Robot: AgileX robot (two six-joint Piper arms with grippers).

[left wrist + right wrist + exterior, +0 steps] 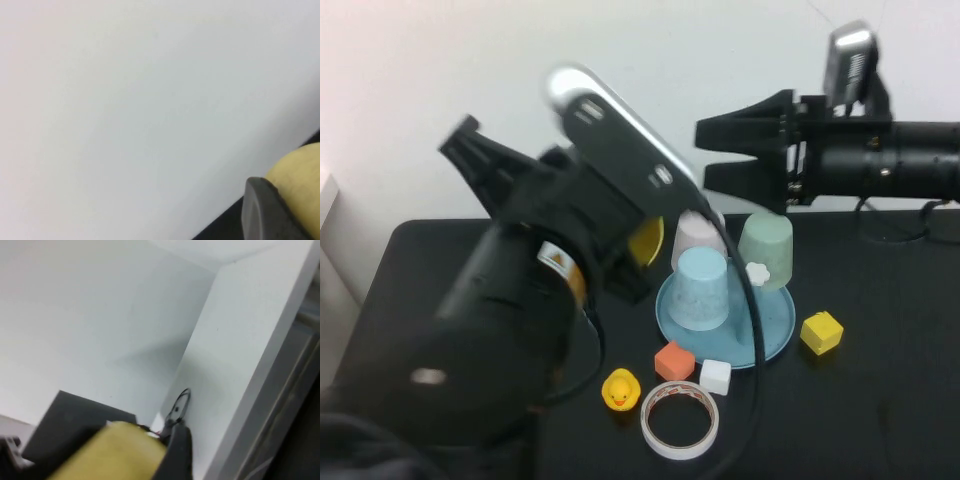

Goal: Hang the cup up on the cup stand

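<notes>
A: Left gripper [642, 262] status?
B: Closed on the cup [647, 240]. Arm fills the near-left of the high view; the yellow cup shows only as a sliver past the wrist, just beside the cup stand [775, 330] on its left side. The left wrist view shows one dark finger [267, 210] pressed on the cup's pale yellow wall [300, 175], white wall behind it.

A: Right gripper [720, 155]?
B: Jaws spread wide, holding nothing. Raised above the far edge of the table [880, 420], right of centre, pointing toward the left side.

A: Stand contents?
B: Round light-blue tray near the table's centre. Three cups upside down on it: light blue cup [702, 290] at the near side, pink cup [697, 240] behind it, pale green cup [767, 250] on the far right. White flower cap [757, 271] between the blue and green cups.

A: Rest of the table?
B: Toward the near edge: orange block [674, 361] and white block [715, 376] touching the tray's near rim, rubber duck [620, 389] left of them, tape roll [679, 419] nearest the edge. Yellow block [821, 332] just right of the tray.
</notes>
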